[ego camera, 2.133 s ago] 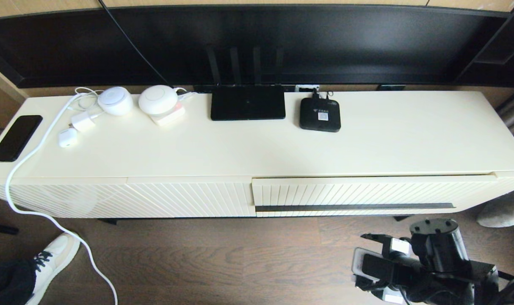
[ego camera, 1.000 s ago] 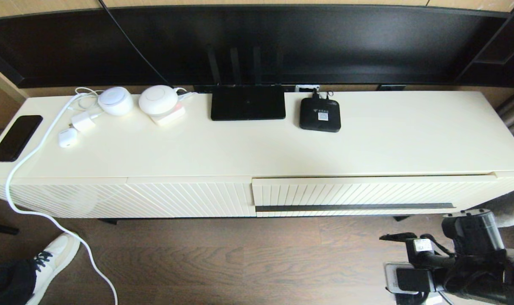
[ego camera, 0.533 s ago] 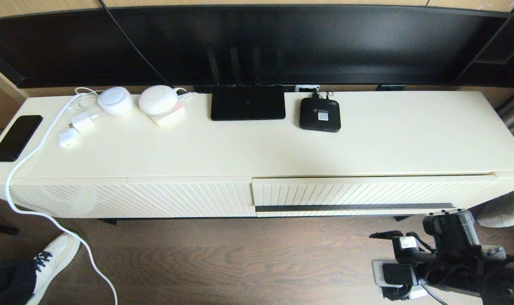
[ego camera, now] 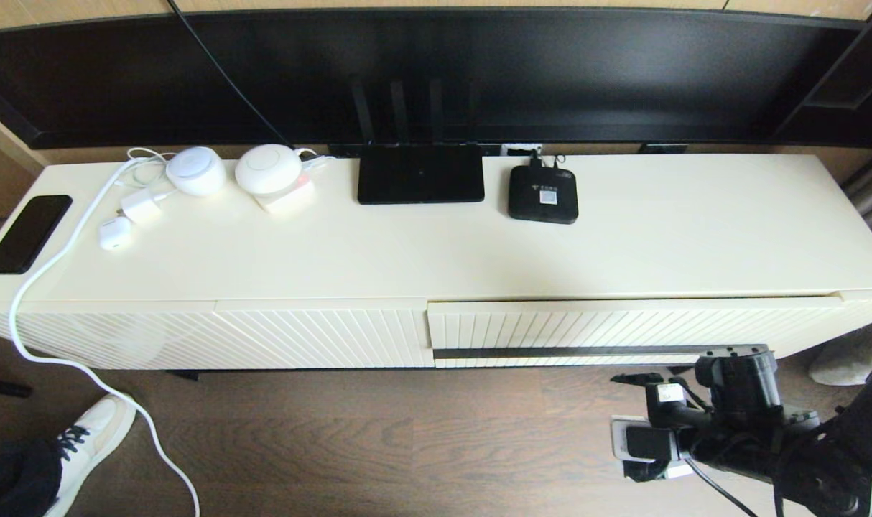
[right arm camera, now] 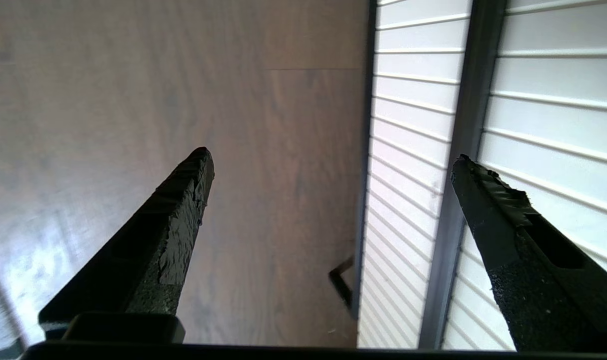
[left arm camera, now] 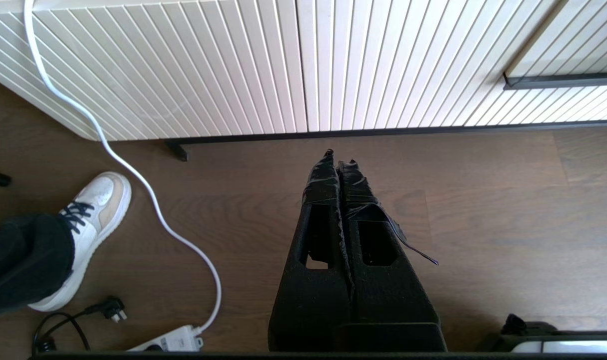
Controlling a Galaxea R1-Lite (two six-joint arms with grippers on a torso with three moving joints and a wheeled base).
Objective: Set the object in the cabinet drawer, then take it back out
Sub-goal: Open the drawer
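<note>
Since a moment ago the right gripper (right arm camera: 328, 165) has swung up off the floor side toward the cabinet drawer (ego camera: 623, 323), so that in the head view its wrist now sits just under the right end of the dark handle strip (ego camera: 594, 351); nothing else on the counter (ego camera: 421, 251) has shifted. Its jaws stand spread as wide as they go and hold nothing, one finger lying over the wood floor (right arm camera: 133, 100) and the other across the ribbed drawer front beside the strip. The left gripper (left arm camera: 339, 162) hangs parked low over the floor, jaws pressed together and empty. The organizer box named by the task is in none of these views; the router (ego camera: 420, 174), the small set-top box (ego camera: 543, 194) and two round white gadgets stand at the back of the counter. The drawer is shut. It looks rigid and wide, likely to slide stiffly if pulled off-centre; the handle strip is thin and smooth, so a bite nearer its middle, jaws straddling the strip squarely, seems the safest hold.
</note>
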